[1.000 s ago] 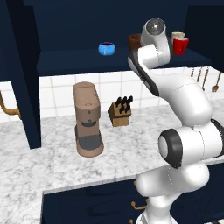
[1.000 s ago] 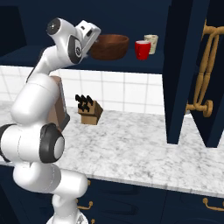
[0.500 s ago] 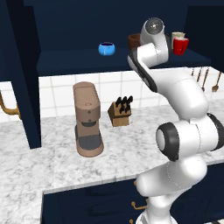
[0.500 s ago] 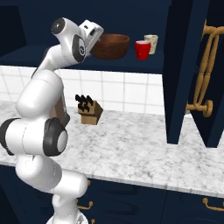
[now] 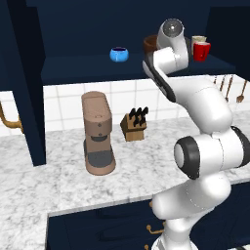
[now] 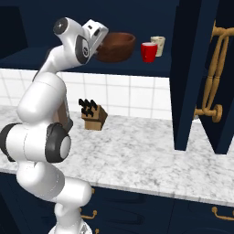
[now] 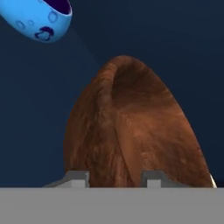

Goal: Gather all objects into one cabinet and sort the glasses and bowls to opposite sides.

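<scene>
a simulated kitchen with a marble counter [image 5: 58,180], white tiled wall and a dark navy cabinet [image 5: 88,68] whose open shelf runs above it. on the counter below stand a brown coffee machine [image 5: 97,133] and a wooden knife block [image 5: 134,124].

the gripper [image 7: 113,178] is raised to shelf height, right up against the big brown bowl [image 6: 116,45]. in the hand view its two tips sit just apart with the bowl's rim rising between them, but whether they press on the rim or only straddle it cannot be told.

the bowl is slightly tipped at the shelf, mouth facing mostly up; being round it has no long side, and it looks tipped in the hand view. the blue bowl [image 5: 118,53] sits well apart from the hand, on the side away from the cups. the red cup [image 6: 148,51] is near the brown bowl on its far side from the hand, with the beige cup [image 6: 158,45] just behind it.

against half a second ago, the brown bowl has risen and tipped slightly, the blue bowl and cups lie in the same spots; the upper arm has shifted slightly, the hand staying at the bowl.
</scene>
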You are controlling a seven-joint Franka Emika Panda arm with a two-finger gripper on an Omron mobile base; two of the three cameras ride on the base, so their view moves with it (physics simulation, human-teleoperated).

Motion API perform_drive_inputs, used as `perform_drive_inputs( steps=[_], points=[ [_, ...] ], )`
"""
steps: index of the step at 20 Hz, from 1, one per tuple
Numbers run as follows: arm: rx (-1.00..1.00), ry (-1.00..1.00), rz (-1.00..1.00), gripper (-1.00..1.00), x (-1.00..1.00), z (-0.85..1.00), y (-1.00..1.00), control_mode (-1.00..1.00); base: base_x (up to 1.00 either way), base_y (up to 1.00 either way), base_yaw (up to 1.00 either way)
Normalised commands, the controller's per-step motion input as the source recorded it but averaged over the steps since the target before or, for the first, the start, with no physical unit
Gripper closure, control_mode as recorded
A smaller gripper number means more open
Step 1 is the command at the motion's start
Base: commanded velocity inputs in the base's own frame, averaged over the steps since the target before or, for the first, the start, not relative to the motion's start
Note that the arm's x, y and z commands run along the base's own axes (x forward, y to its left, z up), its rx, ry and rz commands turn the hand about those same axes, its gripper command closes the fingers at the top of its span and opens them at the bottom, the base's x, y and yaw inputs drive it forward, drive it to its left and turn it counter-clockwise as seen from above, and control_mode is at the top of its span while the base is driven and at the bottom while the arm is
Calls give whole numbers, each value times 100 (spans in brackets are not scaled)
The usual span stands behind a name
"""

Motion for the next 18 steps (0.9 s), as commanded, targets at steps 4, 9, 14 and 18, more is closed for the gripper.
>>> perform_drive_inputs(
  steps=[4, 9, 14, 18],
  points=[
    [0, 0, 0, 100, 0, -3, 0, -100, 0, 0, 0],
    [0, 0, 5, 100, -1, 0, 0, -100, 0, 0, 0],
    [0, 0, 14, 100, -13, 0, 0, -100, 0, 0, 0],
    [0, 0, 18, 100, -41, -1, -6, -100, 0, 0, 0]
  ],
)
